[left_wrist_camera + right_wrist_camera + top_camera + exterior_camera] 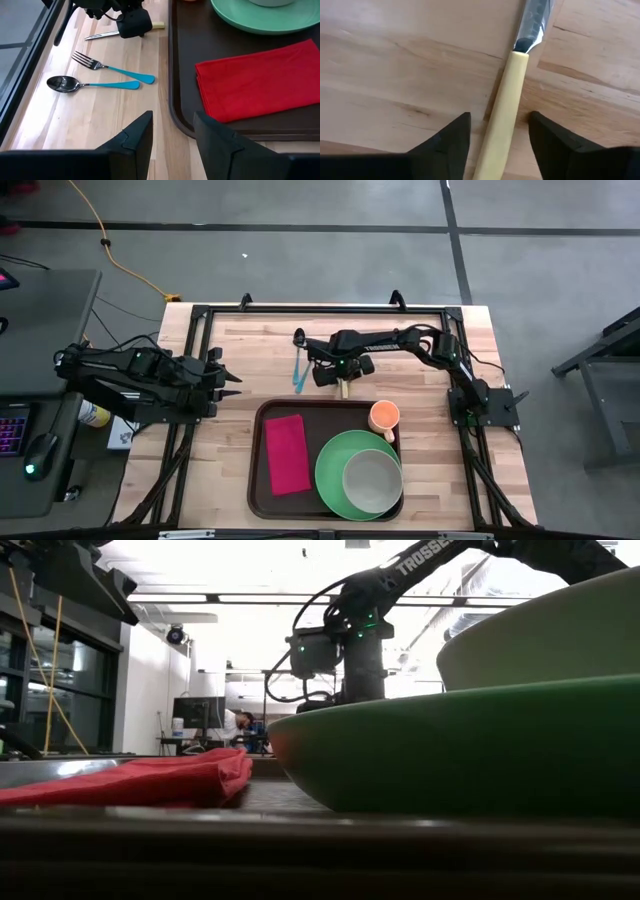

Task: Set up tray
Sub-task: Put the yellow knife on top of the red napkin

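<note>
On the near half of the wooden table (430,330) one tray (258,480) is seen, dark brown with a raised rim. On it are counted one red napkin (286,453), one green plate (335,470), one pale bowl (372,477) set on the plate, and one orange cup (384,416) at the tray's far right corner. Beyond the tray's far rim three pieces of cutlery are laid on bare wood: one blue-handled fork (112,69), one blue-handled spoon (90,84) and one cream-handled knife (506,105). The right gripper (500,131) is lowered over the knife, its fingers parted either side of the handle and not clamped on it. The left gripper (172,135) is held at the table's left side, fingers apart and holding nothing, well clear of the tray's left rim. Open wood is left between the cutlery and the table's far edge.
</note>
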You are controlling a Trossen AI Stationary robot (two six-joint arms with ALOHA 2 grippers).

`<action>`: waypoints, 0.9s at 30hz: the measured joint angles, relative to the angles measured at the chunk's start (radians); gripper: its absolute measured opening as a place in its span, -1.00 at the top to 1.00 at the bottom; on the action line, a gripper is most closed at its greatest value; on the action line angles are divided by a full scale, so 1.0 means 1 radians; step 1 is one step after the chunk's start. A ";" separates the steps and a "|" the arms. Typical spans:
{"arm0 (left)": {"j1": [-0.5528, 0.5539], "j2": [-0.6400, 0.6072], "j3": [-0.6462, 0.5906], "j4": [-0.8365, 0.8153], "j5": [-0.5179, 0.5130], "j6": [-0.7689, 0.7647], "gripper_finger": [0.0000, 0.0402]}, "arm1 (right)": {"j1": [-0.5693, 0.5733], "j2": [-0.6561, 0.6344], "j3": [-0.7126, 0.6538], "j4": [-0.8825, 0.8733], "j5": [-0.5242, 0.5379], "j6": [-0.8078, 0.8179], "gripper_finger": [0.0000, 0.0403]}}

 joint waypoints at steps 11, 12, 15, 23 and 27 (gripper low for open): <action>0.000 0.000 0.000 -0.001 -0.004 0.000 0.14 | 0.005 0.000 0.000 0.003 -0.007 -0.004 0.41; 0.000 0.000 0.000 -0.001 -0.004 0.000 0.14 | 0.005 0.000 0.000 0.003 -0.007 -0.006 0.43; 0.000 0.000 0.000 -0.001 -0.004 0.000 0.14 | 0.005 0.000 0.000 0.003 -0.009 -0.006 0.50; 0.000 0.000 0.000 -0.001 -0.005 0.000 0.14 | 0.005 0.000 -0.001 0.007 -0.022 -0.006 0.77; 0.000 0.000 0.000 -0.001 -0.005 0.000 0.14 | 0.006 0.000 0.000 0.013 -0.031 -0.013 0.85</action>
